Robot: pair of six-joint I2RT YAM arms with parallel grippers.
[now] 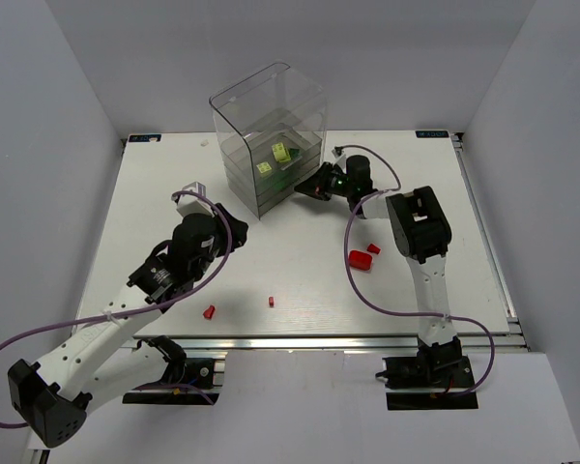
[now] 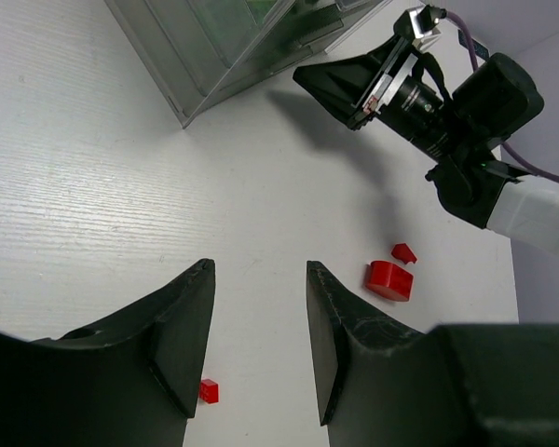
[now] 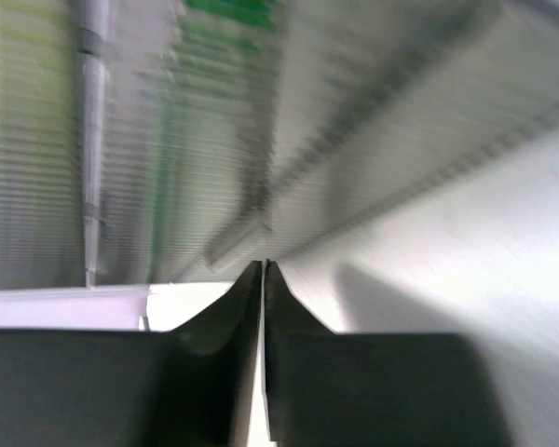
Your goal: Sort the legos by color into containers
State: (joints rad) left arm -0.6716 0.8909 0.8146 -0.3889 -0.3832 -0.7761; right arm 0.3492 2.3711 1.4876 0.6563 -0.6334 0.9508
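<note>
The right fingers [image 3: 235,312] are pressed together with nothing visible between them, tips close against the containers [image 1: 240,179], where yellow-green legos [image 1: 281,151] already lie in the drawers. The left fingers [image 2: 182,326] are apart and empty above the counter [image 2: 93,186].

Outward from the left fingers, a tiny red lego [image 2: 209,391] lies just beside the left-hand finger. A larger red brick [image 2: 388,279] and a small red piece [image 2: 403,251] lie ahead and to the right. In the top view that pair sits next to the right arm, behind its fingers.

Judgement: the left arm is nearer the tiny piece. Reaching the pair would oblige the right arm to draw back.
</note>
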